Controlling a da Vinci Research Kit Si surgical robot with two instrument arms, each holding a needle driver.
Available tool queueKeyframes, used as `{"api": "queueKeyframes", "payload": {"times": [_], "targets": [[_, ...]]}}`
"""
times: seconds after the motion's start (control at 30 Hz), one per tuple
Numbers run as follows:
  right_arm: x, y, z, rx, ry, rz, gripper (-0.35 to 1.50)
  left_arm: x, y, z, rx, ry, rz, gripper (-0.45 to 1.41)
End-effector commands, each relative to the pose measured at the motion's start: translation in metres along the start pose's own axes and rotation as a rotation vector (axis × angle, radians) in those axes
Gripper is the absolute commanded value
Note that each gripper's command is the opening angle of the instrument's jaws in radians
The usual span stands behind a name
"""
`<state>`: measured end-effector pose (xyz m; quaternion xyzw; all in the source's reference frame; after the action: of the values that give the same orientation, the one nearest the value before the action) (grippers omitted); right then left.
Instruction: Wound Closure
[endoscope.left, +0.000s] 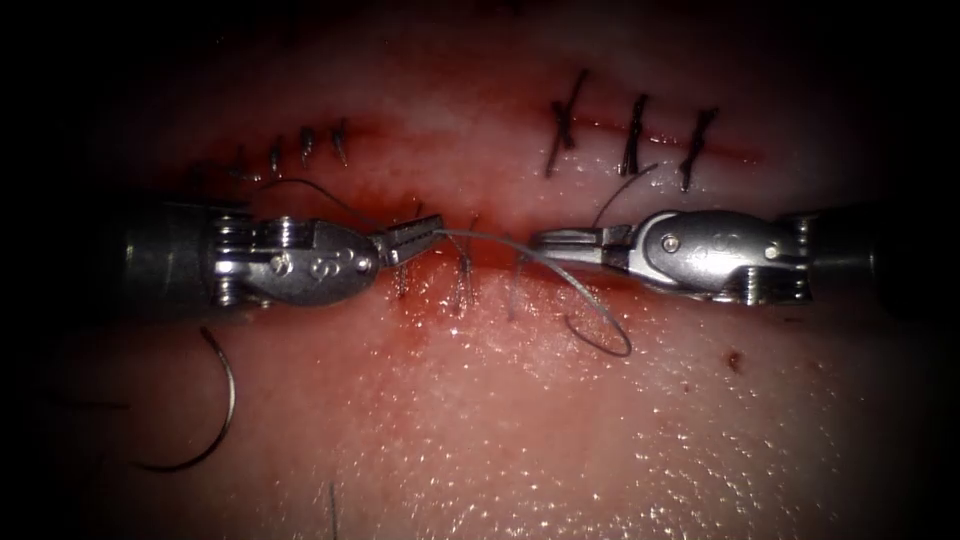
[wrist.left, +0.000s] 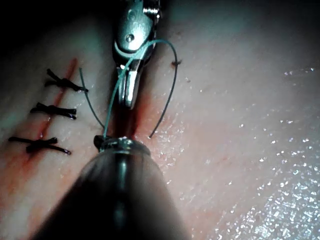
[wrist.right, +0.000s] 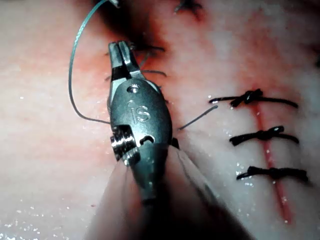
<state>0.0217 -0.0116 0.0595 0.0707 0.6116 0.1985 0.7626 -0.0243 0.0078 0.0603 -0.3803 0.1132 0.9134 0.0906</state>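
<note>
My left tool (endoscope.left: 432, 232) comes in from the left, jaws shut on the thread (endoscope.left: 490, 238) just above the cut (endoscope.left: 480, 262). That thread runs right to the right tool (endoscope.left: 538, 240), lies over its shut jaws, and hangs in a loop (endoscope.left: 618, 345) below them. In the left wrist view the thread (wrist.left: 150, 44) curls round the right tool (wrist.left: 128, 102) from my own jaws (wrist.left: 106, 141). The right tool's jaws (wrist.right: 117, 46) hold nothing that I can see. The curved needle (endoscope.left: 232, 410) lies free on the tissue at lower left, held by neither tool.
Three dark knotted stitches (endoscope.left: 634, 135) close the cut at upper right, and several short ones (endoscope.left: 305, 145) sit at upper left. Stitches (endoscope.left: 462, 285) cross the cut between the tools. A loose thread tail (endoscope.left: 625, 192) lies behind the right tool. Red fluid wets the cut's edges.
</note>
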Motion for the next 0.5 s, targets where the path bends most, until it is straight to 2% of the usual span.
{"api": "queueKeyframes", "payload": {"times": [0.03,0.2,0.3,0.4,0.5], "targets": [[0.0001,-0.001,0.0009,0.023,0.031,0.007,-0.35,-0.0003,0.0007,0.0017,0.019,-0.024,0.002,-0.45],[0.0015,-0.0015,0.0006,0.038,0.087,0.03,-0.35,-0.0011,0.0008,0.0036,0.039,-0.035,0.012,-0.45],[0.0022,-0.002,0.0005,0.054,0.105,0.046,-0.35,-0.0019,0.0008,0.0045,0.017,0.017,0.025,-0.45],[0.0029,-0.0017,0.0007,0.02,0.187,0.06,-0.35,-0.0026,0.0019,0.0058,0.008,0.014,0.036,-0.45],[0.0031,-0.0015,0.0009,-0.062,0.214,0.067,-0.35,-0.0027,0.0033,0.0062,0.007,0.007,0.036,-0.45]]}}
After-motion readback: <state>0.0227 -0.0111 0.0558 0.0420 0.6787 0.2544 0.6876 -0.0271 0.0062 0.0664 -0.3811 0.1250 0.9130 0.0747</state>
